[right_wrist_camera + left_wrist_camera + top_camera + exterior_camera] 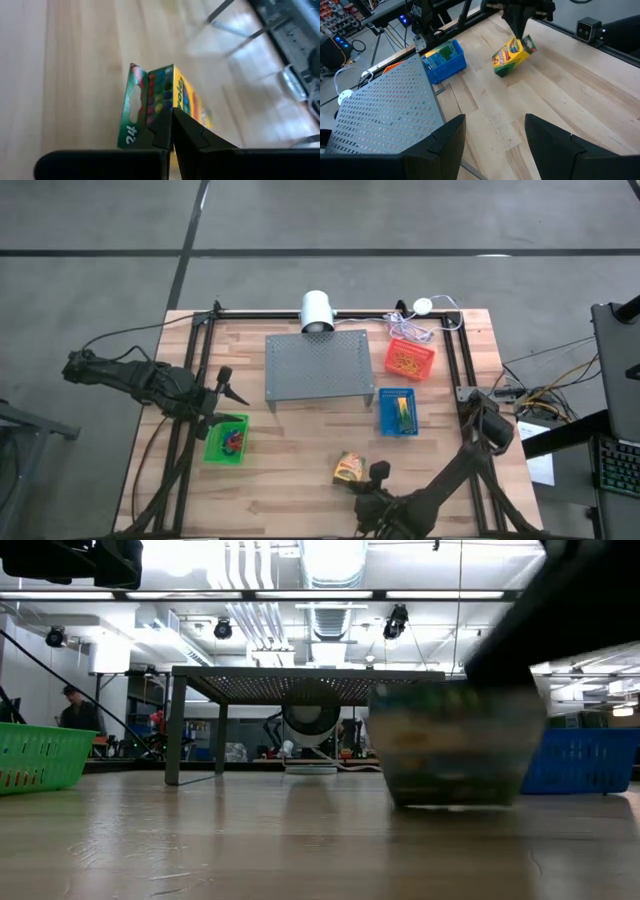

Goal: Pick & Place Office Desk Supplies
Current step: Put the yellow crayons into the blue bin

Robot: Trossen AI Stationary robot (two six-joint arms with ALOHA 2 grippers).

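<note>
Right gripper [172,131] is pinched tight on the green-and-yellow cardboard crayon box [165,102], which is held tilted just above the pale wooden counter [300,450] near its front edge, ahead of the grey perforated metal stand [318,366]. That arm reaches in low from the front right corner. Left gripper [495,142] hangs half open above the green plastic mesh basket [226,439], holding nothing.
</note>
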